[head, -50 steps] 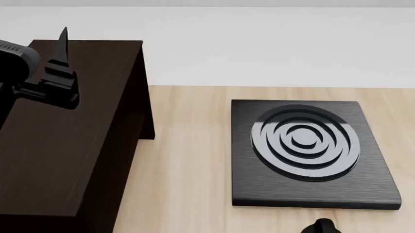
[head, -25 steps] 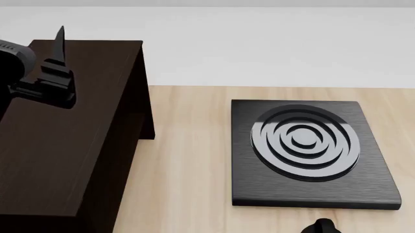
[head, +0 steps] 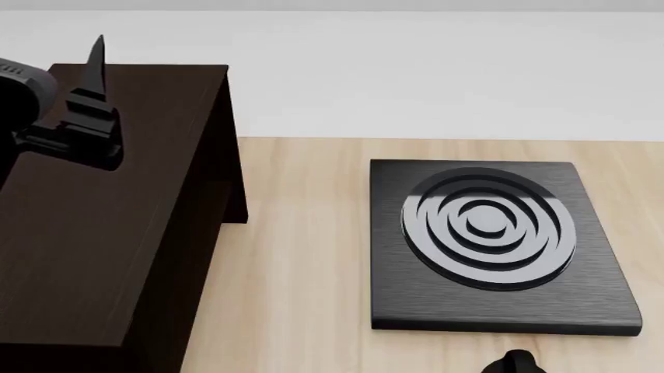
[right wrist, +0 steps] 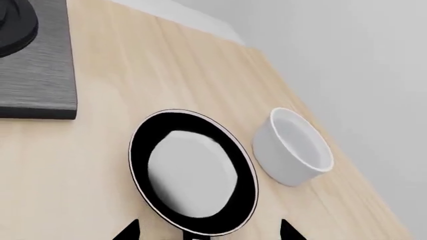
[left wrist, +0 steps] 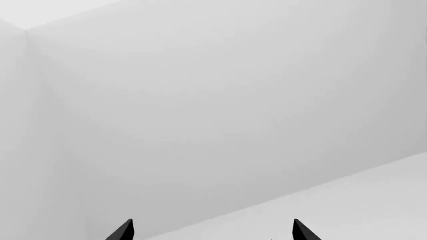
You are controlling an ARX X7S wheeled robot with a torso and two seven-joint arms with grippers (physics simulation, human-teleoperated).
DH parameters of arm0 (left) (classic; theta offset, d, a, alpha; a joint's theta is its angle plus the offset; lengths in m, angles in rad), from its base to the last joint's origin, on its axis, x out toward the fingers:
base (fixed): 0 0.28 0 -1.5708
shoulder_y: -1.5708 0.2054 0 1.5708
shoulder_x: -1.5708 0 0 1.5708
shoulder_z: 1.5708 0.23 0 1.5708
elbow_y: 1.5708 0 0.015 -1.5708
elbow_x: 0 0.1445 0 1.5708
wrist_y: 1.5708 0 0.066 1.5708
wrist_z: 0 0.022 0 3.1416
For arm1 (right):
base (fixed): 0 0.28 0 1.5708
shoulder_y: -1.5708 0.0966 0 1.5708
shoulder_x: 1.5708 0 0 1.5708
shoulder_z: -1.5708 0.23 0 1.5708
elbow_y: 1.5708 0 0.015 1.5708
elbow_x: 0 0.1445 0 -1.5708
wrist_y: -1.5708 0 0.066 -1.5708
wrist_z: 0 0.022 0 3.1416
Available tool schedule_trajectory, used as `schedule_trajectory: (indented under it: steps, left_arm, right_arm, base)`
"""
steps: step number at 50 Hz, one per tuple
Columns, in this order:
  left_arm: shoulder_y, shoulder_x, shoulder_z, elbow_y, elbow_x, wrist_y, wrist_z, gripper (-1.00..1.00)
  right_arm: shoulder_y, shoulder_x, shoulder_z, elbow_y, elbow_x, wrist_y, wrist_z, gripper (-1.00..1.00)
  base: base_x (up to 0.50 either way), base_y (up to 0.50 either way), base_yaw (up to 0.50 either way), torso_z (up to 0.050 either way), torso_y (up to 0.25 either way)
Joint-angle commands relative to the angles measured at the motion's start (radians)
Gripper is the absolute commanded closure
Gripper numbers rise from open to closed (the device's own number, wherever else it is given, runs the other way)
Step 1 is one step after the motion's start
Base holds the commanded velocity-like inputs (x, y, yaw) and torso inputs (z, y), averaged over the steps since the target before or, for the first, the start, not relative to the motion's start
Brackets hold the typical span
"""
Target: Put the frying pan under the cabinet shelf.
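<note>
Frying pan (right wrist: 193,172) sits flat on the wooden table (right wrist: 100,165), seen only from the right wrist camera, with nothing gripping it. The right gripper (right wrist: 208,231) has its two dark fingertips (right wrist: 127,231) spread wide, one to each side of the pan's near rim, and the gap between them holds only air. From how they frame the pan, I'd judge the arm is lined up over the end where the handle should start, but the handle itself is cut off by the picture's edge. Just beside the pan, apart from it, stands a white bowl (right wrist: 293,147); it is close enough that a careless grab could nudge it. Farther off on the same table is the square black burner plate (head: 487,245).

The left gripper (left wrist: 213,232) also shows two fingertips (left wrist: 123,231) well apart with nothing between them, pointed at the blank pale wall. From the head camera it hangs above the flat top of the cabinet shelf (head: 135,217), seemingly parked out of the way.

The dark cabinet stands at the table's left side, well apart from the burner, and the pan does not show in the head view at all. The opening under the shelf is hidden from here, so I can't tell how much room it offers. The task looks barely begun: grasp first, then a long carry leftward.
</note>
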Motion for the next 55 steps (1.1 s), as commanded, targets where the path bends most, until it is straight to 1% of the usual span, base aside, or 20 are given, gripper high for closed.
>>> schedule_trajectory:
  steps: [1, 8, 23, 36, 55]
  left_arm:
    - [-0.005, 0.001, 0.006, 0.007, -0.003, -0.008, -0.003, -1.0]
    - [-0.006, -0.003, 0.005, 0.019, -0.007, -0.019, -0.006, -1.0]
    - [-0.004, -0.002, 0.013, 0.01, -0.005, -0.01, -0.011, -1.0]
    - [0.002, -0.005, 0.012, 0.022, -0.012, -0.015, -0.013, -1.0]
    - [0.005, -0.007, 0.011, 0.04, -0.023, -0.026, -0.018, -1.0]
  right_arm:
    - [0.0, -0.013, -0.006, 0.025, 0.005, -0.02, 0.008, -1.0]
    - [0.009, -0.018, -0.013, 0.045, 0.011, -0.035, 0.013, -1.0]
    - [-0.033, -0.018, 0.041, 0.039, 0.019, -0.05, 0.003, -1.0]
    - [-0.069, -0.05, 0.093, 0.119, 0.047, -0.134, 0.019, -1.0]
    - [-0.061, -0.065, 0.098, 0.244, 0.07, -0.208, 0.042, -1.0]
  base:
    - [0.0, 0.0, 0.0, 0.0, 0.0]
    - [0.0, 0.0, 0.0, 0.0, 0.0]
    - [0.0, 0.0, 0.0, 0.0, 0.0]
    - [0.0, 0.0, 0.0, 0.0, 0.0]
    - [0.0, 0.0, 0.0, 0.0, 0.0]
